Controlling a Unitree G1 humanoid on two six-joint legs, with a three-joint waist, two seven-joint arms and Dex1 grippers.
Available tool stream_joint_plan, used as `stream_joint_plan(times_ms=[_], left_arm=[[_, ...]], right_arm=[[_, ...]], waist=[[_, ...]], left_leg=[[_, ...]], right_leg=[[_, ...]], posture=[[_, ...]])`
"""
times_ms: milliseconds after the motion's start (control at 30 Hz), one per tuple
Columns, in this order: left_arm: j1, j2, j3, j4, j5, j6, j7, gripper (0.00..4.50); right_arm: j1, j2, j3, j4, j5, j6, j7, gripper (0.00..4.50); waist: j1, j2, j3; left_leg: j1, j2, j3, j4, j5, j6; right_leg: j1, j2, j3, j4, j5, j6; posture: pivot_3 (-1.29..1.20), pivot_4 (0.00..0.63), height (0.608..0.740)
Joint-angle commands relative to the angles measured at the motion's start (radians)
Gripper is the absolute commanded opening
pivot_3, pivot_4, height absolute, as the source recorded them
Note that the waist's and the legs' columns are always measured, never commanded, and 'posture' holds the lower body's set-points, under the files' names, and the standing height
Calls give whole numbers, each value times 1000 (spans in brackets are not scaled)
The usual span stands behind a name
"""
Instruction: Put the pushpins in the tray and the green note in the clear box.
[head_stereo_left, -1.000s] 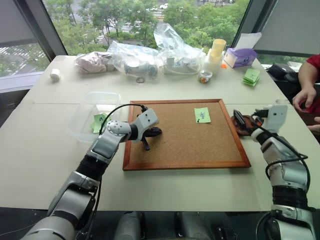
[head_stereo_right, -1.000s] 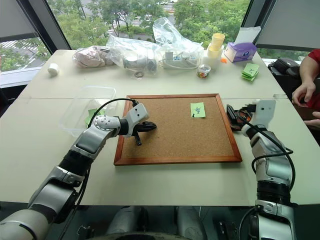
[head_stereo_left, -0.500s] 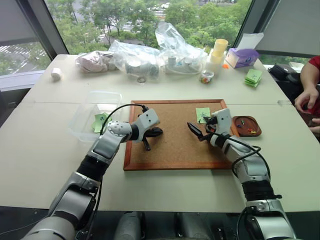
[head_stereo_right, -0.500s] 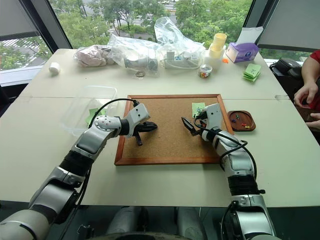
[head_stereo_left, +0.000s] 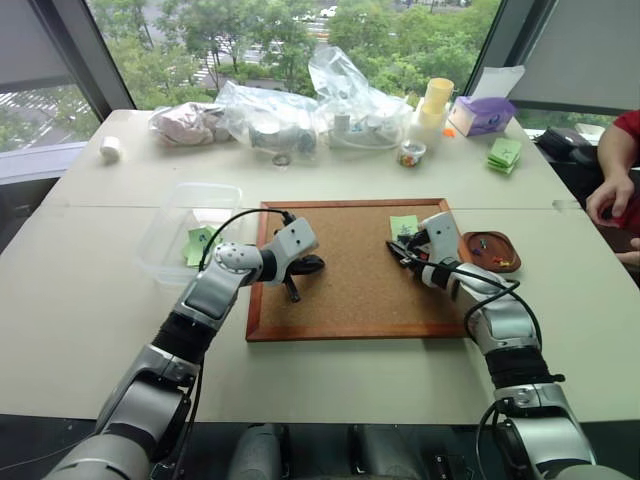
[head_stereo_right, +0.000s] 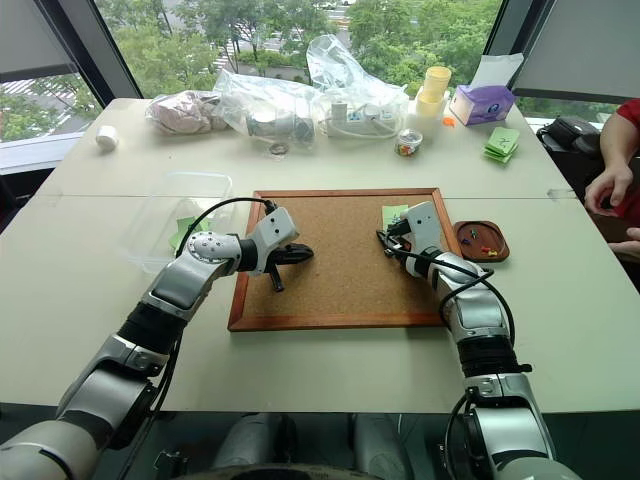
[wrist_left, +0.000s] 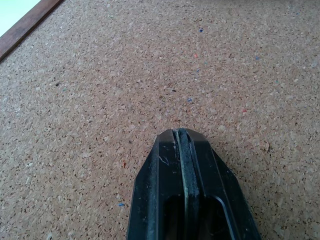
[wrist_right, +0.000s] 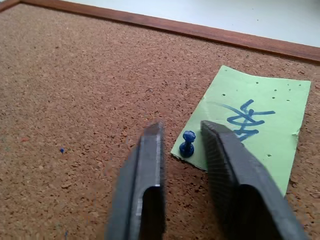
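The green note (wrist_right: 255, 120) lies at the far right of the corkboard (head_stereo_left: 340, 300), held by a small blue pushpin (wrist_right: 187, 144) at its corner. My right gripper (wrist_right: 182, 127) hovers low at that corner, open by a narrow gap, the pin standing just past its fingertips and untouched. The reddish-brown tray (head_stereo_left: 512, 262) sits right of the board with several small pins in it. My left gripper (wrist_left: 180, 132) is shut and empty, its tip on bare cork near the board's left side. The clear box (head_stereo_left: 190, 187) stands left of the board with a green slip (head_stereo_left: 198, 245) inside.
Clear plastic bags (head_stereo_left: 300, 110), yellow cups (head_stereo_left: 435, 100), a purple box (head_stereo_left: 480, 113) and a pad of green notes (head_stereo_left: 503, 152) line the far side of the table. A person's hand (head_stereo_left: 610, 195) rests at the right edge. A white roll (head_stereo_left: 110, 148) sits far left.
My right arm has swung left and down from over the tray to the green note's pinned corner, and its jaws have narrowed. The left arm has stayed still.
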Motion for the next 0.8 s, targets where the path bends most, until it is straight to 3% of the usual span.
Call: stream_joint_plan(times_ms=[33,367,533,800], left_arm=[[36,7,-32,41,25,34,-5,0],[28,5,-30,54,27,21,-3,0],[29,8,-27,58,26,20,-8,0],[29,-10,-8,76,-2,22,-16,0]], right_arm=[[25,0,17,-10,-6,37,12,47],[47,3,-10,-53,-10,-12,4,47],[44,21,-80,-183,48,-48,-19,47],[68,9,-86,-350,83,18,-33,47]], waist=[[0,0,0],[1,0,0],[3,0,0],[2,0,0]], left_leg=[[0,0,0,0,0,0],[0,0,0,-1,0,0],[0,0,0,-2,0,0],[0,0,0,-2,0,-1]], right_leg=[[0,0,0,0,0,0],[0,0,0,-1,0,0],[0,0,0,-1,0,0],[0,-1,0,-1,0,0]], posture=[[0,150,738],[0,150,738],[0,150,738],[0,150,738]])
